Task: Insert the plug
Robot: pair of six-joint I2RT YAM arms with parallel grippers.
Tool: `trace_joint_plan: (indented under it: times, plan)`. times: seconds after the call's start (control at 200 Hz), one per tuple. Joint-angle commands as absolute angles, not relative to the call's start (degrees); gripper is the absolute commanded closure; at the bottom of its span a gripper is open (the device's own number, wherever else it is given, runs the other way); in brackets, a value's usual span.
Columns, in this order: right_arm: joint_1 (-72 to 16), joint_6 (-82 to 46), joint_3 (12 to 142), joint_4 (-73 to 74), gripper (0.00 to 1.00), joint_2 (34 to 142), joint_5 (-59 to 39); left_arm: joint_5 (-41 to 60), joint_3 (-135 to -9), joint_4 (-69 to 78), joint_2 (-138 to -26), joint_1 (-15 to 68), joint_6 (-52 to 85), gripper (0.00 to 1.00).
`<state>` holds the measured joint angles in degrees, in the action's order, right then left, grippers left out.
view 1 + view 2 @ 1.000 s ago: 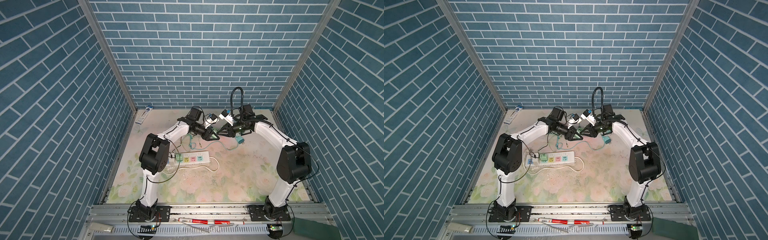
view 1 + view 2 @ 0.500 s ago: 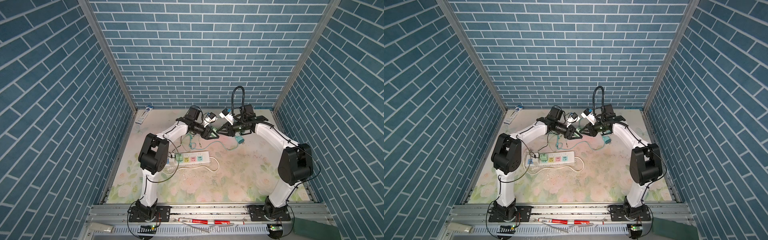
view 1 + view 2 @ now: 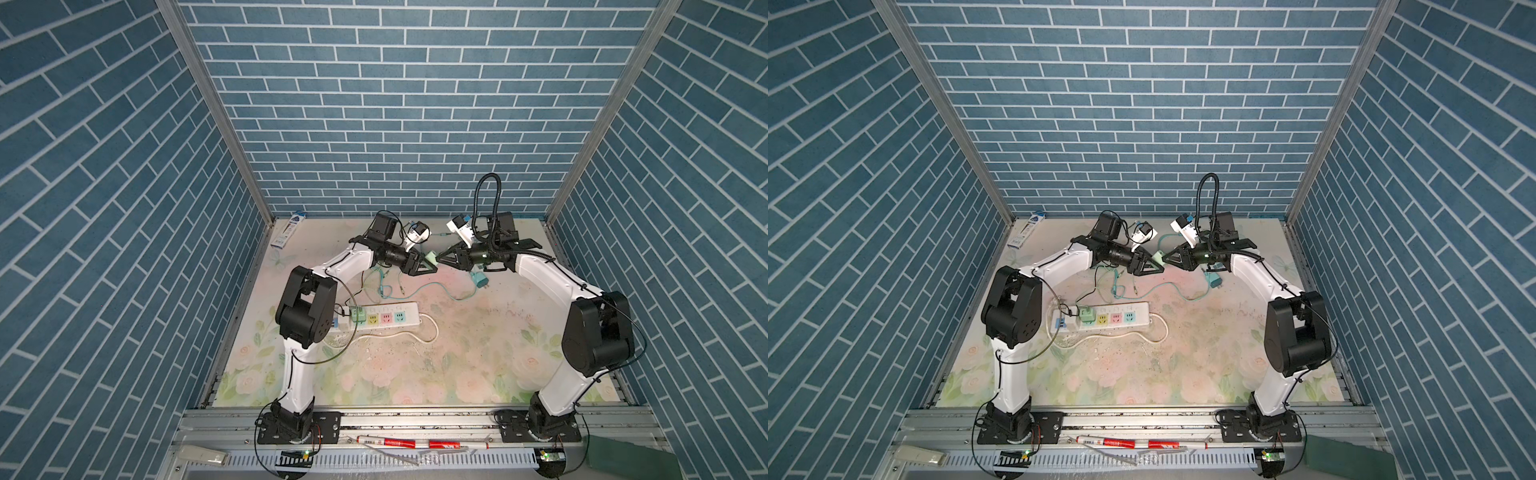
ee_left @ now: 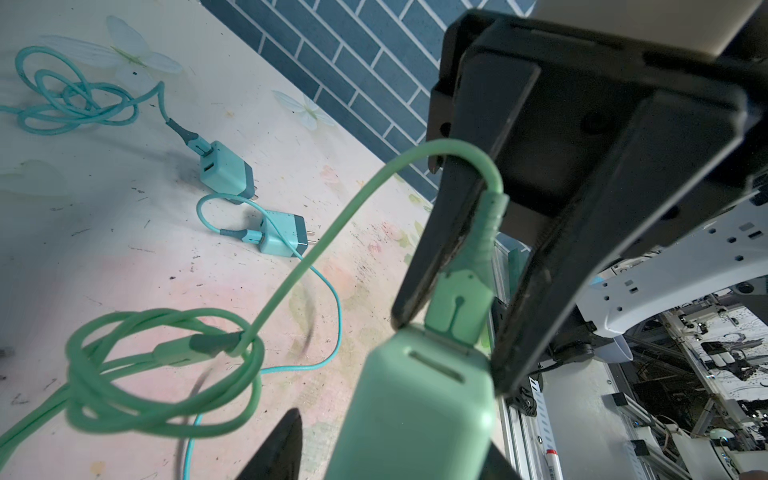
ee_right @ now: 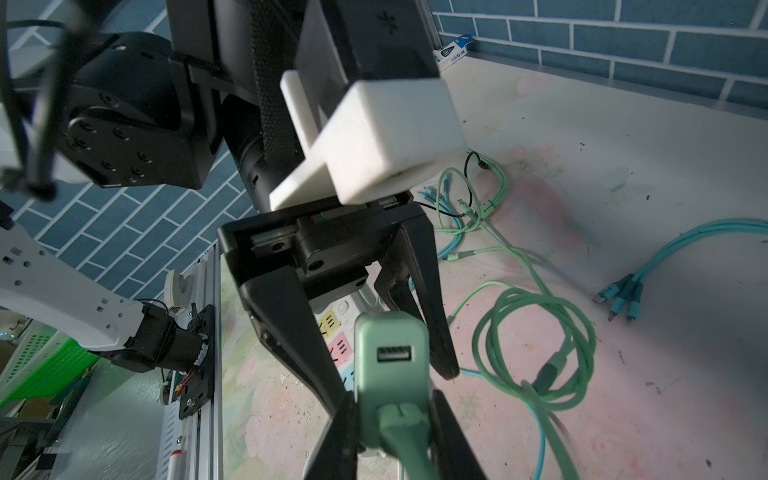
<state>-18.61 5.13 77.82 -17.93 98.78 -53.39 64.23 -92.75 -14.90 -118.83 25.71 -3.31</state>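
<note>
A pale green charger adapter [image 3: 431, 257] [image 3: 1158, 256] hangs in the air at the back middle, between both arms' tips. The green cable plug [image 4: 461, 299] sits in one of its ports; the other port [image 5: 394, 355] is empty. My right gripper [image 3: 442, 261] [image 5: 392, 415] is shut on that plug. My left gripper [image 3: 434, 266] [image 4: 395, 440] is open around the adapter's body [image 4: 415, 407], and one of its fingers [image 4: 282, 449] stands apart from it. The white power strip [image 3: 384, 318] lies on the mat in front, with a green adapter [image 3: 357, 316] in it.
Two teal chargers [image 4: 226, 170] [image 4: 282, 239] lie on the floral mat, and a coil of green cable [image 5: 536, 345] hangs above it. More teal cable ends [image 5: 623, 295] lie nearby. A small box [image 3: 289, 230] is at the back left. Blue brick walls close in three sides.
My left gripper's fingers have parted a little around the adapter. Both grippers have stayed tip to tip at the back middle, shifting only slightly.
</note>
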Motion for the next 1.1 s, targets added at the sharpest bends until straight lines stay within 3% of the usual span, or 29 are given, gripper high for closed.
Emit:
trace_joint_plan:
  times: [0.0, 0.66, 1.095]
  plan:
    - [-18.21, 1.58, 75.66, -14.22, 1.00, 95.70, -55.99, 64.83, -91.68, -11.03, -116.38, 24.28, -0.64, 0.43]
    - [-17.14, -10.29, 68.27, 4.20, 1.00, 93.83, -53.31, 68.05, -80.30, 26.10, -114.76, 23.78, 25.54, 0.46]
    - [-16.50, -12.84, 67.93, 7.04, 1.00, 94.09, -53.67, 68.21, -79.69, 25.93, -115.05, 23.48, 25.81, 0.50]
